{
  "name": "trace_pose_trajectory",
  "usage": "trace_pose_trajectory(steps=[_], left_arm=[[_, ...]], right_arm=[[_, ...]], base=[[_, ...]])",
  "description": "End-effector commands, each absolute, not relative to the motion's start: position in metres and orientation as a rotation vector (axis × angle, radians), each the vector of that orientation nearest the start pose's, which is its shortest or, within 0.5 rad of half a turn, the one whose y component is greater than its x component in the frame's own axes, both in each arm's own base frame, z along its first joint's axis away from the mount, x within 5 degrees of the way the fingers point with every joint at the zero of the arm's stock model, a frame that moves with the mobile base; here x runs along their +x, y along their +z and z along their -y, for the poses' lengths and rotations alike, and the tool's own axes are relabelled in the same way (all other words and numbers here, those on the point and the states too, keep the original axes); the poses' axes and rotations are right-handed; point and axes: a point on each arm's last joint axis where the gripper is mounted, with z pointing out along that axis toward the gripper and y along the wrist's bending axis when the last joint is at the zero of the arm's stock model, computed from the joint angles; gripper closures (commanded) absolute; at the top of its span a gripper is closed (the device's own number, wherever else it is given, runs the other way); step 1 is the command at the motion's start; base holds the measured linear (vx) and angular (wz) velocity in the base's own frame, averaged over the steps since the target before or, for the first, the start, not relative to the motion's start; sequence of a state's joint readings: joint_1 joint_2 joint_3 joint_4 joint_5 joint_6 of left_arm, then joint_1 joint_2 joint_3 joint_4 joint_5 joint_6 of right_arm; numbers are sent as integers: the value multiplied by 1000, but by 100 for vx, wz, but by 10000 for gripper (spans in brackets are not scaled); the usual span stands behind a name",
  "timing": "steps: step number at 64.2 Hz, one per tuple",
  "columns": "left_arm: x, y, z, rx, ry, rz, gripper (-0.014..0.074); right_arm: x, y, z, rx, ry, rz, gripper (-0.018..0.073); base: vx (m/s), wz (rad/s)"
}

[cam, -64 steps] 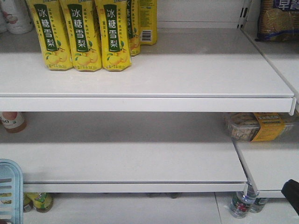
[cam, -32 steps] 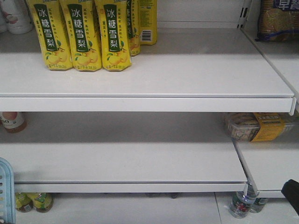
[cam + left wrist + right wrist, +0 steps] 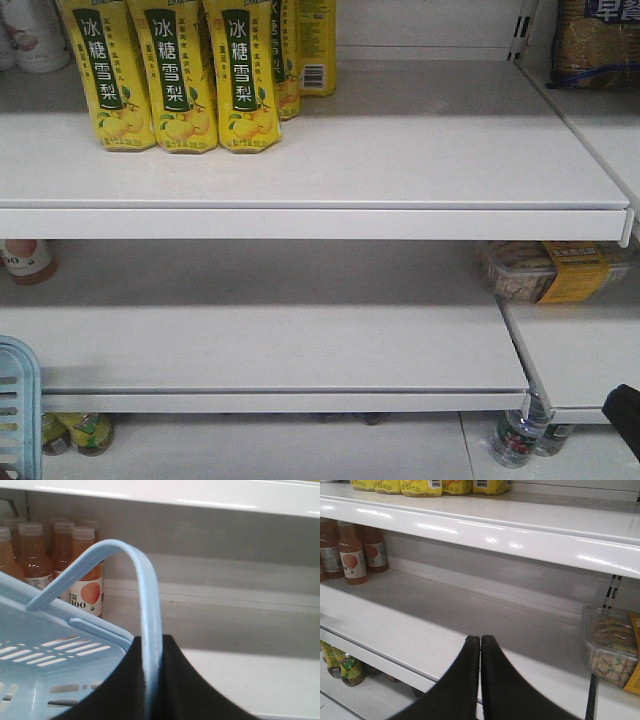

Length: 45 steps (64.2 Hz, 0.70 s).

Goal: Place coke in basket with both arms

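No coke can shows in any view. The basket (image 3: 60,655), light blue with slotted sides, hangs from the left jaws (image 3: 152,680): they are clamped on its loop handle (image 3: 145,590), which rises from between them and arches up and over to their left, with the basket's rim and wall spreading out to their lower left. In the front view only a corner of the basket (image 3: 18,405) shows at the lower left edge.

Beyond the handle, behind and to the left of the left jaws, peach-coloured juice bottles (image 3: 86,570) stand in rows on the white shelf (image 3: 240,625).

The right jaws (image 3: 480,680) are pressed together with nothing between them, pointing over the middle shelf (image 3: 470,625). Ahead of them to the right sits a clear tub of biscuits (image 3: 610,650); far to their left stand more juice bottles (image 3: 352,555). Above them, on the upper shelf (image 3: 400,150), stand yellow pear-drink cartons (image 3: 180,75).
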<state>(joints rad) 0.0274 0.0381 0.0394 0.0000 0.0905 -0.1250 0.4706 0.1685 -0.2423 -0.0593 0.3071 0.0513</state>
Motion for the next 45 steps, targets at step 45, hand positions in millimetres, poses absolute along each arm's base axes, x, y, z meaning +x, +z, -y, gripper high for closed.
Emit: trace_pose_trajectory(steps=[45], left_arm=[[61, 203, -2, -95, -57, -1495, 603]], right_arm=[[56, 272, -27, -383, 335, -1591, 568]], base=[[0, 0]])
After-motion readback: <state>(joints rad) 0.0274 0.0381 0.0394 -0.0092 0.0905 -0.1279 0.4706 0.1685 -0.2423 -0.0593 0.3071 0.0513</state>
